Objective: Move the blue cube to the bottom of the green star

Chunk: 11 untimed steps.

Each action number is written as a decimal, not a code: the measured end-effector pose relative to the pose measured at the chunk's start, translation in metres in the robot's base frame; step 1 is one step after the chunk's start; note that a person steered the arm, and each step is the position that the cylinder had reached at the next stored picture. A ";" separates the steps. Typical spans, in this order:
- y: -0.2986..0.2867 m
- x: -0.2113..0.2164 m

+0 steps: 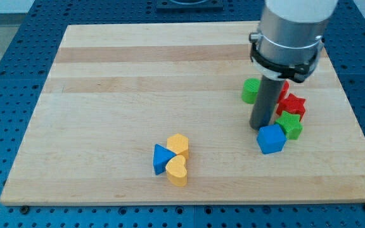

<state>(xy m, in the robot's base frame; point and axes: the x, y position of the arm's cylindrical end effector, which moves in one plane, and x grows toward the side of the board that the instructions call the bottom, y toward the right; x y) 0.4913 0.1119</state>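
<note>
The blue cube (pixel 271 139) lies at the view's right, just below and left of the green star (pixel 290 125), touching it. My tip (pixel 261 127) stands right at the blue cube's upper left edge, to the left of the green star. The rod rises from there to the arm's grey body at the view's top.
A red star (pixel 292 104) sits just above the green star, with another red block (pixel 284 88) behind the rod. A green block (pixel 251 90) lies left of the rod. A blue triangle (pixel 162 158), a yellow block (pixel 179 145) and a yellow heart (pixel 178 170) cluster at the lower middle of the wooden board (pixel 138 82).
</note>
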 end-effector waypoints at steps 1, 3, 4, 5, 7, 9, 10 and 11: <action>-0.020 0.008; 0.010 0.037; 0.037 0.044; 0.051 0.052; 0.053 0.078; 0.047 0.083; 0.034 0.085; 0.024 0.064</action>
